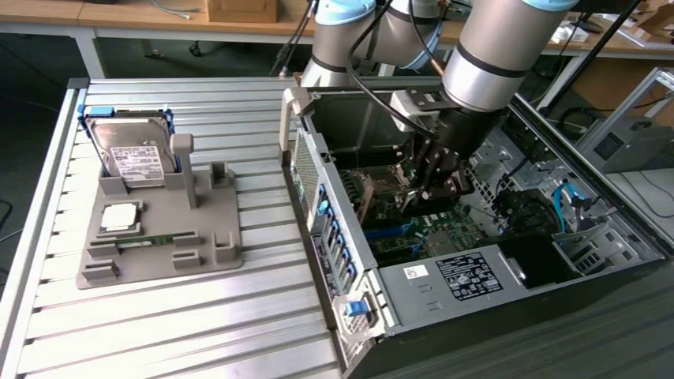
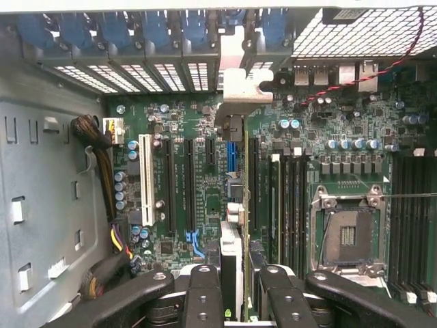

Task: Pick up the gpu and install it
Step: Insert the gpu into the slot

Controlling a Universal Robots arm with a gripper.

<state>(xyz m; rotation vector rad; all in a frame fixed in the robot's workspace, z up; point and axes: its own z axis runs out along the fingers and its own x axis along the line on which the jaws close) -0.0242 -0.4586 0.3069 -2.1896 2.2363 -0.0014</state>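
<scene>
A ribbed metal table (image 1: 158, 316) fills the lower left of the exterior view. On it stands a grey holder (image 1: 211, 253) carrying a hard drive (image 1: 132, 154) in the upper left. The open computer case (image 1: 348, 237) lies across the centre and right of the frame. The arm (image 1: 506, 47) comes down from the top right and puts the gripper (image 1: 443, 178) deep inside the case, above the motherboard (image 1: 421, 229), well apart from the holder. What sits between the fingers is too dark to separate from the gripper here. In the wrist view the two fingers (image 2: 205, 294) are clamped from either side on the gpu (image 2: 246, 205), which is seen edge-on as a thin upright blade. Its long axis runs straight out from the gripper (image 2: 239, 287) toward the rear wall of the case, and its silver bracket (image 2: 239, 85) is at the far end, close against the row of blue latches (image 2: 164, 31). That axis lies parallel to the long black expansion slots (image 2: 167, 184). The card stands between the short blue slot (image 2: 231, 157) and the memory slots (image 2: 287, 205). It seems to hang over the slot just beside the blue one, but whether its edge is already touching that slot cannot be told. The empty processor socket (image 2: 347, 236) lies off to the side beyond the memory slots.
</scene>
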